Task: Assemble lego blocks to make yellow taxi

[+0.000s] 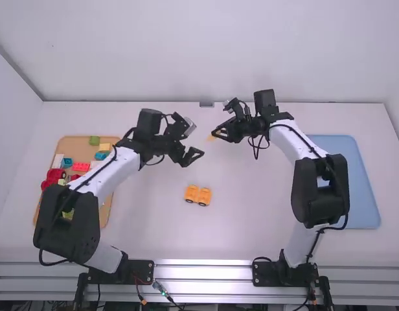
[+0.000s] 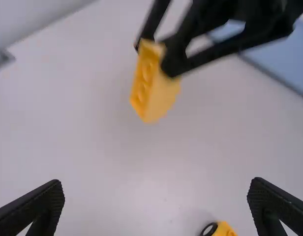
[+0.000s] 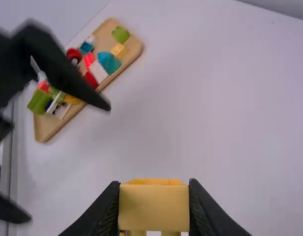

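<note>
Count stands at one yellow block (image 3: 154,209) held aloft, one yellow wheeled assembly (image 1: 198,194), one tan tray (image 1: 106,210), one blue tray (image 1: 361,194), two arms (image 1: 110,172).

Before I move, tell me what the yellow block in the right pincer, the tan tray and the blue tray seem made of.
Yellow block: smooth plastic, judging by its molded studs. Tan tray: probably wood, matte and warm-toned. Blue tray: perhaps matte plastic, evenly coloured.
</note>
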Robot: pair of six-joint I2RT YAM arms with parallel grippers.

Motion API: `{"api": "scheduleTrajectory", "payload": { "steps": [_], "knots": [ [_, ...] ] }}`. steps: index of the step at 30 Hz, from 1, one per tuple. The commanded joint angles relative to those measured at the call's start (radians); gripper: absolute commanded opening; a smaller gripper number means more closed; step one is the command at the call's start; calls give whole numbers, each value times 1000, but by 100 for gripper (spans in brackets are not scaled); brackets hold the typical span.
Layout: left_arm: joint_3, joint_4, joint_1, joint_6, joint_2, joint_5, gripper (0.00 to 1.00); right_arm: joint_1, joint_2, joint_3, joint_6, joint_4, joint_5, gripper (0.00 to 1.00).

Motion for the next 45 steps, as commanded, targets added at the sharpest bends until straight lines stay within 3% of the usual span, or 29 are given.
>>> {"api": "scheduleTrajectory", "payload": {
  "steps": [1, 7, 11, 15, 22, 26, 36, 45],
  "knots": [
    [58, -24, 46, 83, 4, 249, 100, 19, 6, 76, -198, -69, -39, 17],
    [86, -60, 76, 242, 71, 439, 99, 58, 6, 211, -486, -346, -37, 17],
    [86, -48, 77, 298, 138, 457, 99, 85, 6, 270, -595, -463, -8, 16],
    [86, -27, 76, 363, 184, 581, 99, 109, 6, 290, -630, -503, 11, 16],
    [86, -2, 75, 359, 201, 587, 100, 109, 6, 289, -624, -505, 30, 15],
    [86, 7, 76, 360, 201, 599, 80, 109, 6, 290, -721, -549, 22, 15],
    [77, 3, 72, 359, 207, 613, 74, 129, 6, 289, -735, -548, 23, 15],
    [70, 3, 59, 359, 207, 614, 58, 138, 6, 289, -734, -540, 24, 15]
  ]
}}
